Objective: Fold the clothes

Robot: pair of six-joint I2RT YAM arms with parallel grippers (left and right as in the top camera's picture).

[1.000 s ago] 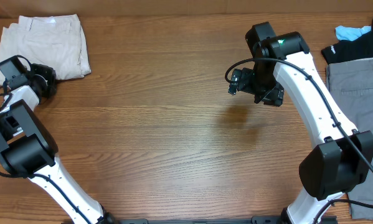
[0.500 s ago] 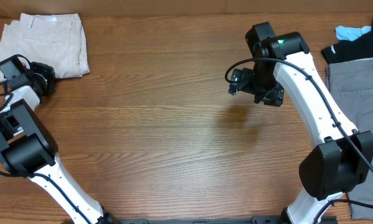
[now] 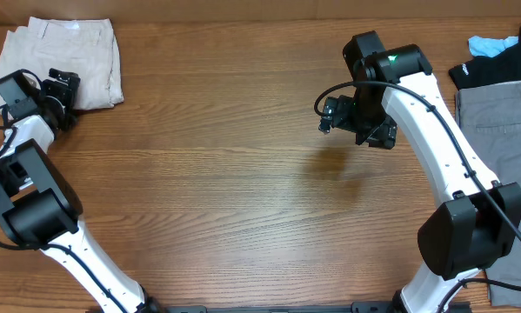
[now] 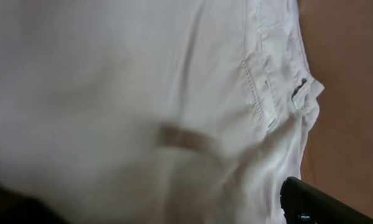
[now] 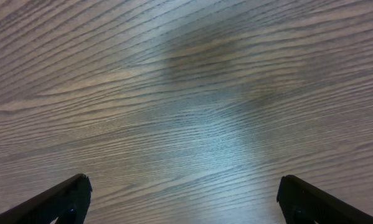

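Shorts: pale cream pair point(image 3: 64, 52), folded into a compact stack, lying flat at the far left corner of the bench point(image 3: 243, 200)
Shorts up close: in the left wrist view the cloth fills most of the picture, partly blurred, with a stitched seam and a small loop near the edge that meets the wood
Left gripper: point(image 3: 62, 85) at the near edge of the shorts, over the cloth; jaws spread wide, one finger point(image 4: 323, 202) in the lower right corner of its own view and only a dark blur at the lower left; nothing gripped between them; whether it touches the cloth I cannot tell
Right gripper: point(image 5: 183, 183) above bare wood right of the bench's middle, well apart from the shorts; fingers stand at the two bottom corners of its view, wide apart and empty
Grey garment: point(image 3: 497, 165) laid flat along the right edge of the bench
Black garment: point(image 3: 490, 69) just beyond the grey one
Blue cloth: point(image 3: 490, 42) at the far right corner, beside the black garment
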